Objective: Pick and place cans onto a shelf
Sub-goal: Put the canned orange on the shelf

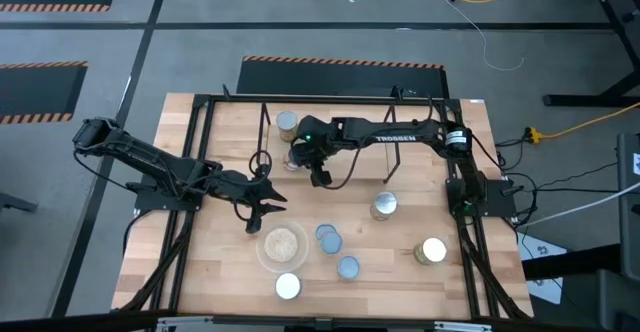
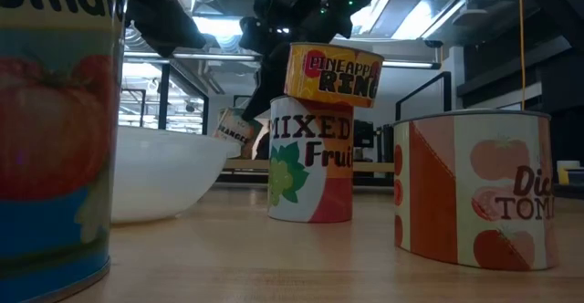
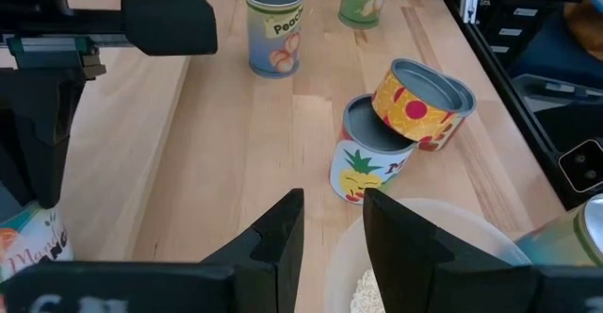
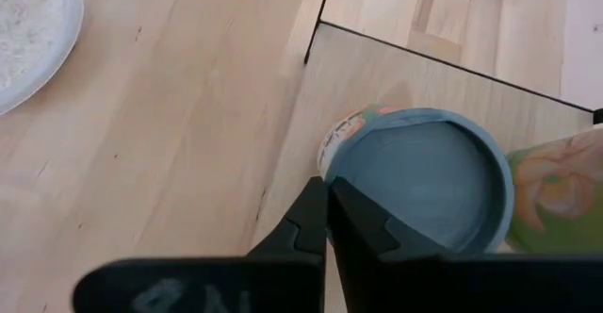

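Observation:
My right gripper (image 1: 303,160) reaches over the shelf (image 1: 265,132) and is shut on a can with a bluish-grey top (image 4: 424,195). This can shows tilted in the low view (image 2: 235,126). A peach-labelled can (image 4: 556,190) stands right beside it on the shelf's light wood. My left gripper (image 1: 262,210) hangs open and empty just above the far rim of the clear bowl (image 1: 282,244). Other cans stand on the table, one of them (image 3: 424,101) under a pineapple can (image 3: 367,157). My right gripper pinches the can's rim (image 4: 325,167) between its two fingers, one finger over the recessed top and one outside the wall. The fingers come from above, pointing down. The can sits tilted; whether its base touches the shelf I cannot tell.
Loose cans stand to the right of the bowl (image 1: 383,205), (image 1: 432,250) and at the near edge (image 1: 288,286), (image 1: 347,267). The black frame rails (image 1: 200,152) run along both table sides. Thin shelf rods (image 1: 392,167) stand under my right arm.

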`<state>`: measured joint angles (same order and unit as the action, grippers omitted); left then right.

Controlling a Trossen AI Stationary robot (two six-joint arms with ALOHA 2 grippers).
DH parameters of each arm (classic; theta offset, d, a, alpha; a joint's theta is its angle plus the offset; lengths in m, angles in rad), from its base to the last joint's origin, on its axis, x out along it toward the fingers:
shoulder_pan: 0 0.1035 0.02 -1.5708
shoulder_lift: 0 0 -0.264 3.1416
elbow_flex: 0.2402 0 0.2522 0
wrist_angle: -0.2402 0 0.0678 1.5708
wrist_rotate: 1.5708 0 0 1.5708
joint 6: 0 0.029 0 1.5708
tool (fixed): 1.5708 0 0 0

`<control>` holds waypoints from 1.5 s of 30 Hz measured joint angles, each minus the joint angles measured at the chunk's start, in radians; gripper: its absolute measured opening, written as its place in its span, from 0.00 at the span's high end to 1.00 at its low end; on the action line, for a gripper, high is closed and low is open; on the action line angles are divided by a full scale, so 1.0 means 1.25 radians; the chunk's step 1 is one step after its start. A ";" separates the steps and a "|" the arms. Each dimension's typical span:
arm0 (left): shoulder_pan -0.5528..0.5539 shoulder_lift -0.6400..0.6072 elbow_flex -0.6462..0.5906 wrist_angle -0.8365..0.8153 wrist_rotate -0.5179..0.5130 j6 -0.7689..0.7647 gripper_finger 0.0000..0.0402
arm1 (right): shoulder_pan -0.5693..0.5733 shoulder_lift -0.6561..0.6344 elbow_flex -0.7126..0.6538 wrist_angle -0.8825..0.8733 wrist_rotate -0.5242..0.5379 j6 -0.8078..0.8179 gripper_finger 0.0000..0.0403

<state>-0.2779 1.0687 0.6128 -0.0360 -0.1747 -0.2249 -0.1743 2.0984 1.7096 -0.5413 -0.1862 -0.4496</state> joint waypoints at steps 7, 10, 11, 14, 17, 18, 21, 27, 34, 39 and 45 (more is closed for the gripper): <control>0.000 0.000 0.000 0.000 0.000 0.000 0.74 | 0.000 0.013 0.000 0.008 0.001 -0.001 0.97; 0.000 0.000 0.000 0.000 0.000 0.000 0.74 | 0.000 0.013 0.000 0.008 0.000 0.000 0.97; 0.000 0.000 0.000 0.000 0.000 0.000 0.74 | 0.000 0.013 0.000 0.009 0.001 0.000 0.97; 0.000 0.000 0.000 0.000 0.000 0.000 0.74 | 0.000 0.013 0.000 0.010 0.001 0.000 0.96; 0.000 0.000 0.000 0.000 0.000 0.000 0.74 | 0.000 0.013 0.000 0.010 0.001 0.000 0.94; 0.000 0.000 0.000 0.000 0.000 0.000 0.74 | 0.000 0.013 0.000 0.010 0.001 0.000 0.93; 0.000 0.000 0.000 0.000 0.000 0.000 0.74 | 0.000 0.014 0.000 0.013 0.001 0.000 0.89; 0.000 0.000 0.000 0.000 0.000 0.000 0.74 | 0.000 0.014 0.000 0.018 0.001 0.000 0.82; 0.000 0.000 0.000 0.000 0.000 0.000 0.74 | 0.000 0.014 0.000 0.022 0.001 0.000 0.82; 0.000 0.000 0.000 0.000 0.000 0.000 0.74 | 0.000 0.014 0.000 0.022 0.001 0.000 0.82; 0.000 0.000 0.000 0.000 0.000 0.000 0.74 | -0.001 0.014 0.000 0.061 0.001 0.000 0.82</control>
<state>-0.2781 1.0685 0.6128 -0.0360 -0.1745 -0.2253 -0.1749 2.1155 1.7091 -0.4653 -0.1848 -0.4500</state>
